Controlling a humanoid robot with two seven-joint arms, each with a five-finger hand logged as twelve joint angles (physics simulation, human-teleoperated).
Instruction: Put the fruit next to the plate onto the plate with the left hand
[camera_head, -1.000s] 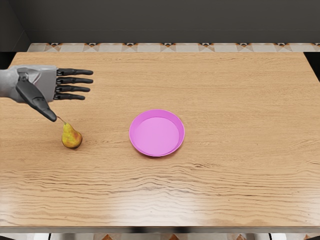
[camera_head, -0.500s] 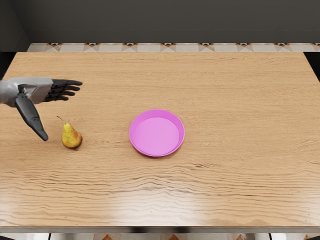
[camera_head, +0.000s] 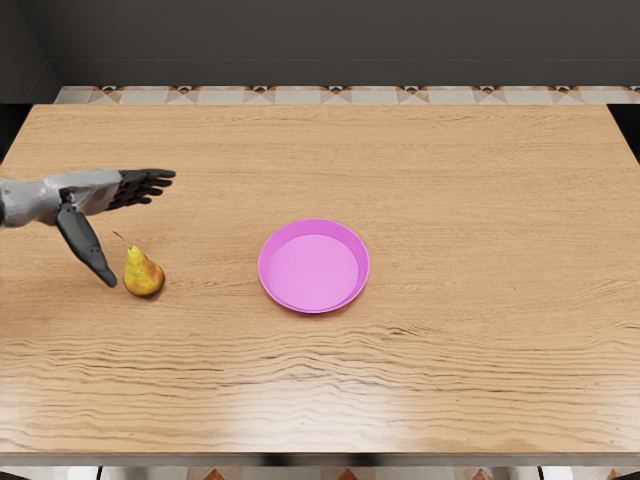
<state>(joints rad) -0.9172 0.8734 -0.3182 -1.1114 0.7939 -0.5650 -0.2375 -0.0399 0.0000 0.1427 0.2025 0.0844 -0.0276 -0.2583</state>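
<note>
Pear (camera_head: 143, 273) sits just near-right of left hand (camera_head: 95, 193), which is spread apart and empty, stem leaning far-left toward it; plate (camera_head: 313, 268) lies well right.

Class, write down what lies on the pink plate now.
Nothing lies on the pink plate; its whole surface shows bare. The pear rests on the table left of it. Nothing covers the plate, so none is hidden.

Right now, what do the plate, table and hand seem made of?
Plate: smooth pink plastic, probably; even colour, faint sheen. Table: varnished wood, with grain lines and glare near the front edge. Left hand: grey shell, black fingers; metal or hard plastic, unclear.
</note>
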